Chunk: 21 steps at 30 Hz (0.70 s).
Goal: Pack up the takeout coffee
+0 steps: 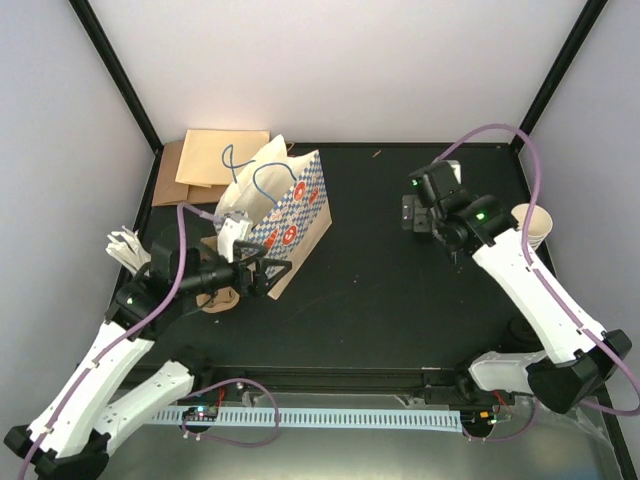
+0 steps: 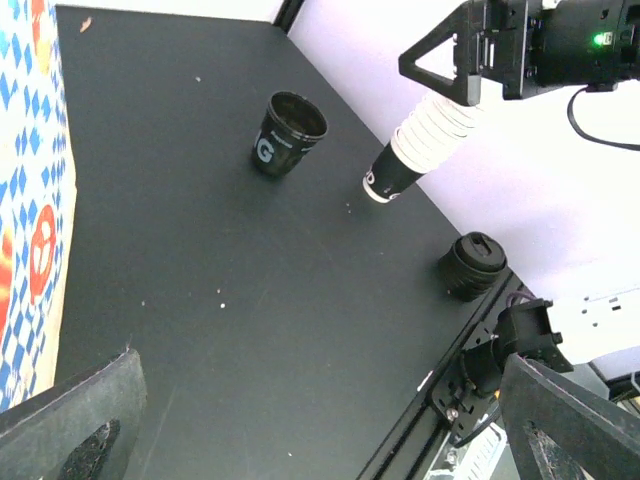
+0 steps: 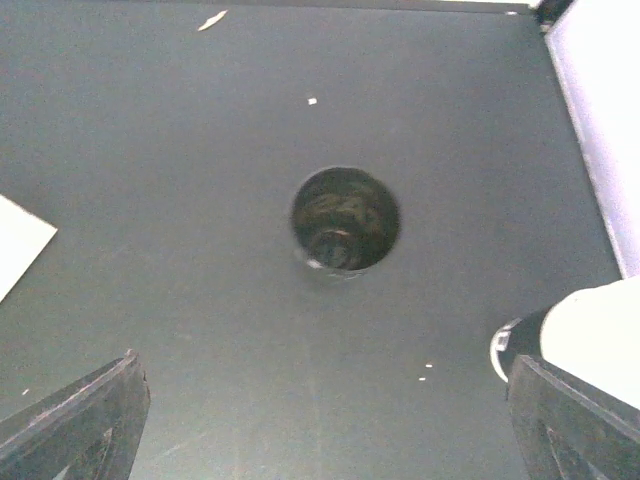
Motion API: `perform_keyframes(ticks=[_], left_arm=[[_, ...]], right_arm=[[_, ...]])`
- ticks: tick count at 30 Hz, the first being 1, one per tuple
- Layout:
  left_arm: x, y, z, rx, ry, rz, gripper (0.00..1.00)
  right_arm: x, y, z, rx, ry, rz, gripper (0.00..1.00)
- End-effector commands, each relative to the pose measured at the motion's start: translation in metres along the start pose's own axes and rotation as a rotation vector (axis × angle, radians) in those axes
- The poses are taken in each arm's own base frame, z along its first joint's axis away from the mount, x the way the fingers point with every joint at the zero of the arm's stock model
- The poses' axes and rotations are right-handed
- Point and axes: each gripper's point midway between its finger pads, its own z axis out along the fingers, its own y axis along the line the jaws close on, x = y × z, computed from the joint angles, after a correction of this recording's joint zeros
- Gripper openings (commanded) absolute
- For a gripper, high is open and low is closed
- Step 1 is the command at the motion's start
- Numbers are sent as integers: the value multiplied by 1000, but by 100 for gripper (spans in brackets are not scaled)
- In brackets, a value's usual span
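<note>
Cup: the small black tapered paper cup (image 2: pixel 288 135) with white lettering stands upright, mouth open, in the far right part of the black counter (image 1: pixel 380 300), apart from both the far edge and the right edge.
Lid: a round black plastic lid (image 2: pixel 472 265) sits by the right edge towards the near right corner, well apart from the cup.
Right claw: the right claw (image 3: pixel 325 380) hangs above the cup with its jaws spread wide, holding nothing. Its camera looks straight down into the cup's dark inside.
Left claw: the left claw (image 2: pixel 320 375) is also spread wide and empty, high over the left half of the counter, just beside the bag's near end.
Bag: the blue-checked paper bag (image 1: pixel 290 215) with red marks is in the far left part. I cannot tell whether the claw touches it.
Stack: a stack of nested cream cups (image 2: pixel 425 140) stands upright at the right edge, near the single cup but not touching it.
Far left corner: brown paper sheets (image 1: pixel 215 160) lie flat behind the bag.
</note>
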Motion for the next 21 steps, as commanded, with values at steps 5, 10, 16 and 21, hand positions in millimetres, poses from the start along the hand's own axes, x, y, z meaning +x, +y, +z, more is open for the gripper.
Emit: perform_keyframes(ticks=[5,10,16,21], left_arm=[[-37,-22,-5,13,-31,252,99],[-38,-24,-5,20,-23,321,99],[-30,-20,-2,25,-11,367,99],[-25,-19,-1,36,-28,398,99]], right_arm=[[-24,-92,-32,144,-54,258,100],[-17,-137,-37,219,-39,378,100],[-7,-174,-35,264,5,496,98],[0,-172,-9,252,121,522,60]])
